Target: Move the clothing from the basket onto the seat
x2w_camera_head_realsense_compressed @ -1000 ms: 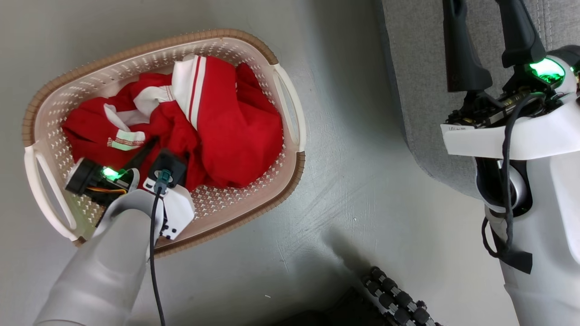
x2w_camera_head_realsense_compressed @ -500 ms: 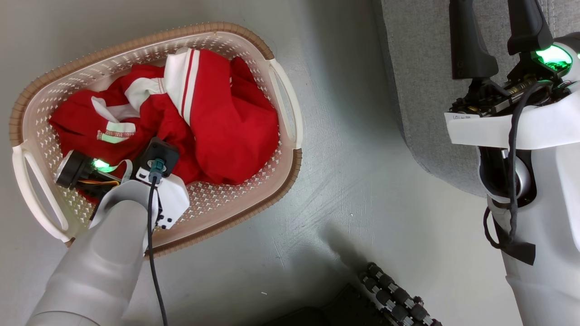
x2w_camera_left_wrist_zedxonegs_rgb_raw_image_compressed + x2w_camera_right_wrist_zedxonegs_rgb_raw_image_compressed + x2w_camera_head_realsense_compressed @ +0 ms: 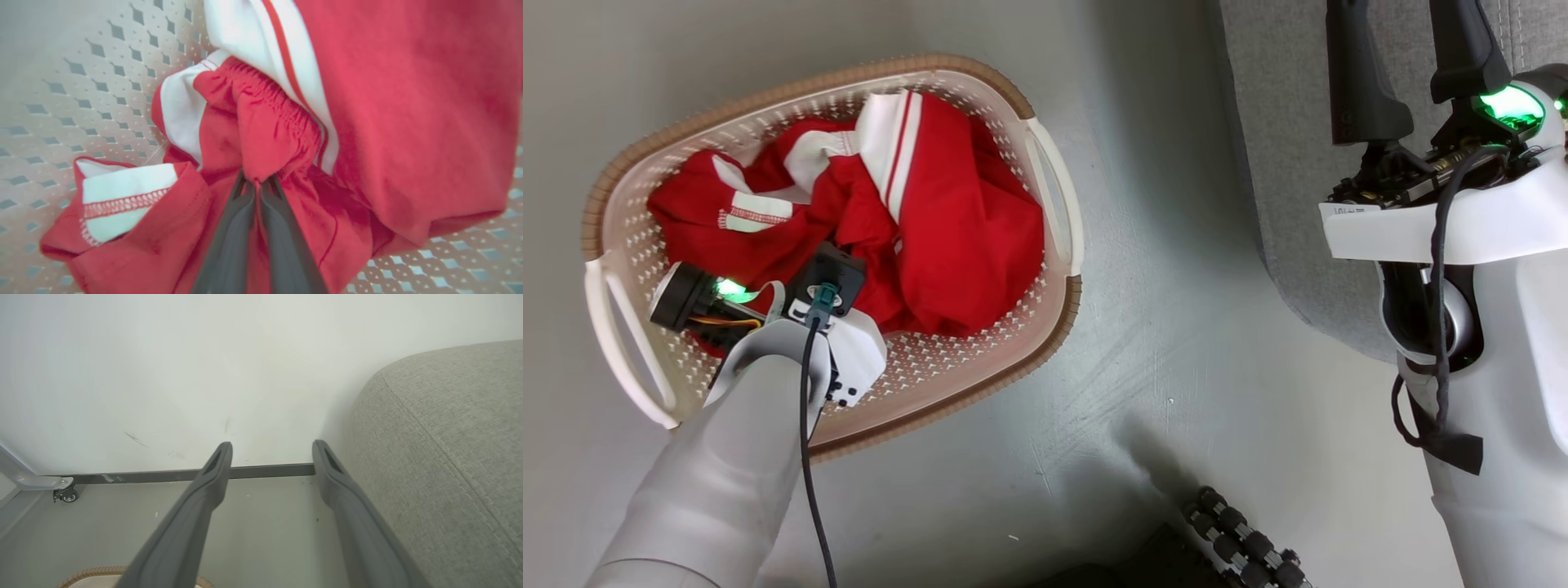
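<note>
Bright red soft fabric clothing point(image 3: 968, 237) w/ white striped cuffs lies bunched inside the cream-white perforated plastic basket point(image 3: 956, 351) w/ brown rim. The basket sits on the grey floor point(image 3: 1176, 367). The large grey woven-fabric seat point(image 3: 1282, 122) is to the basket's right in head view, apart from it, w/ a strip of floor between.

L gripper point(image 3: 256, 182) is down in the basket, its two dark fingers pinched together on a fold of the red clothing. In left wrist view the fabric bulges just above the tips, next to a gathered elastic band. A white cuff point(image 3: 122, 196) w/ red zigzag stitching lies just left of the fingers, perforated basket wall behind it.

R gripper point(image 3: 271, 453) is up beside the seat's rounded edge, fingers spread wide, nothing between them. Beyond it: white wall point(image 3: 163, 375), dark baseboard point(image 3: 269, 471), small caster wheel point(image 3: 67, 495) at far left.
</note>
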Available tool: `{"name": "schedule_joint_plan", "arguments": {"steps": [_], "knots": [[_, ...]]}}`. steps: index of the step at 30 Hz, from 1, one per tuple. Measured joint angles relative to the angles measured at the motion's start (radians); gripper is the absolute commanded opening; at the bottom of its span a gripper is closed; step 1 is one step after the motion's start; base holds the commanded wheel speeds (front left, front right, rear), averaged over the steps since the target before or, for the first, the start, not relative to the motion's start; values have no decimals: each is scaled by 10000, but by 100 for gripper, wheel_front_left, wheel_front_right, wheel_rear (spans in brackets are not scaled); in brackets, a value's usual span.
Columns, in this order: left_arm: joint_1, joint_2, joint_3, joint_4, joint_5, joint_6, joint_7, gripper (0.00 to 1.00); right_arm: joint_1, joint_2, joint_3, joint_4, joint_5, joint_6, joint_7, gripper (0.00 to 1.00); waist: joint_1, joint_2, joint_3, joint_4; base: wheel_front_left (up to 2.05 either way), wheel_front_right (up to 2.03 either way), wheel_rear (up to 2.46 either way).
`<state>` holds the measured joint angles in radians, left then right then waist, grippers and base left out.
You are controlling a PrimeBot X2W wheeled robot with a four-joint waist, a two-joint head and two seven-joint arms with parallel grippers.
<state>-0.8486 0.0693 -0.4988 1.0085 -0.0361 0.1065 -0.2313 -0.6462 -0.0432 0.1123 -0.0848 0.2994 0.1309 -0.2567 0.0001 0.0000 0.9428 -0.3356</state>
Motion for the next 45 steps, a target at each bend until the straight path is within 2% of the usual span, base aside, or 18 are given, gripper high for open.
{"name": "schedule_joint_plan", "arguments": {"steps": [16, 36, 45], "knots": [[918, -65, 119, -1396, -454, -136, -182, 0, -4, -15, 134, 606, -374, 0, -2, 100, 0, 0, -1020, 625, 0, 0, 0], [1615, -90, 568, -4646, -880, -67, -207, 0, 532, -59, 174, 1350, -1078, 0, 0, 100, 0, 0, -2669, 1470, 0, 0, 0], [1986, -48, 545, -5384, -1135, -472, -207, 0, 936, -67, 184, 1778, -1164, 0, -2, 100, -1, 0, -3708, 1890, 0, 0, 0]]}}
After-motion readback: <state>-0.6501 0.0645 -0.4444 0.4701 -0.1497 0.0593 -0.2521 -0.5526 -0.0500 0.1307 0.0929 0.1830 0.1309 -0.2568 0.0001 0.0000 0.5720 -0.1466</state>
